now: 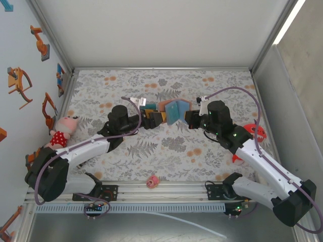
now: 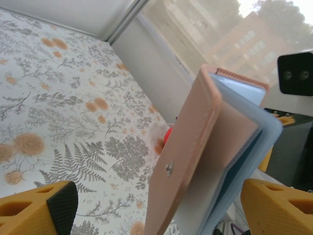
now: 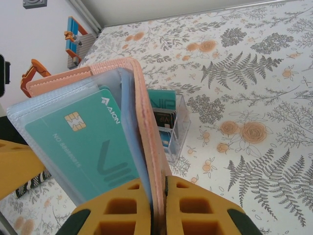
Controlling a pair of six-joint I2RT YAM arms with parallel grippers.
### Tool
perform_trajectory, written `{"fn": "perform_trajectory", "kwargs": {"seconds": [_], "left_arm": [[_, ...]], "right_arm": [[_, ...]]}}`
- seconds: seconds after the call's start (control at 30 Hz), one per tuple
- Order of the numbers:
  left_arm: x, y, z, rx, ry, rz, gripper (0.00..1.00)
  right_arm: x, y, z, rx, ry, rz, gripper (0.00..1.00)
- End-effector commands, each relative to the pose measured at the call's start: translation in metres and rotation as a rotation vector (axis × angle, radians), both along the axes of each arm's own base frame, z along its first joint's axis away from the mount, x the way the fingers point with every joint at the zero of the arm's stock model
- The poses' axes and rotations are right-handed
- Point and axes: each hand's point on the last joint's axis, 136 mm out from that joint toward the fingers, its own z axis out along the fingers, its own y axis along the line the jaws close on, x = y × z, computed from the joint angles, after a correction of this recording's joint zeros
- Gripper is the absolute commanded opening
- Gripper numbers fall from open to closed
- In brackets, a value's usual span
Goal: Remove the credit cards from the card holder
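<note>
The tan card holder (image 1: 174, 111) hangs open like a book above the middle of the table. My right gripper (image 3: 159, 196) is shut on its tan cover (image 3: 146, 122), and sits to its right in the top view (image 1: 188, 119). A teal credit card (image 3: 83, 142) sits in a clear inner pocket. My left gripper (image 2: 164, 215) is open, its yellow fingers (image 2: 54, 210) standing wide on either side of the card holder (image 2: 195, 156) without touching it; from above it is just left of the holder (image 1: 155, 118). Behind the holder, a clear stand (image 3: 172, 125) has teal and dark cards upright in it.
A pink plush pig (image 1: 63, 130) lies at the table's left edge. A small pink toy (image 1: 153, 181) rests on the front rail. A red object (image 1: 255, 132) sits by the right arm. White walls close in the floral mat (image 1: 166, 146) at the back and sides.
</note>
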Motion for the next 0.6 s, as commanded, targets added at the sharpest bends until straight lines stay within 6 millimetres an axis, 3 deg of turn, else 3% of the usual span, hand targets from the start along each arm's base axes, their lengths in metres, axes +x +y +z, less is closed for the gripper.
{"fn": "perform_trajectory", "kwargs": {"seconds": [0.0,0.57], "left_arm": [[0.000,-0.006,0.016,-0.067,-0.016,-0.037,0.87],[-0.007,-0.014,0.024,-0.084,-0.036,-0.102,0.83]], "right_arm": [[0.002,0.001,0.014,0.038,-0.027,-0.005,0.00],[0.002,0.002,0.017,0.059,-0.027,-0.006,0.00]]}}
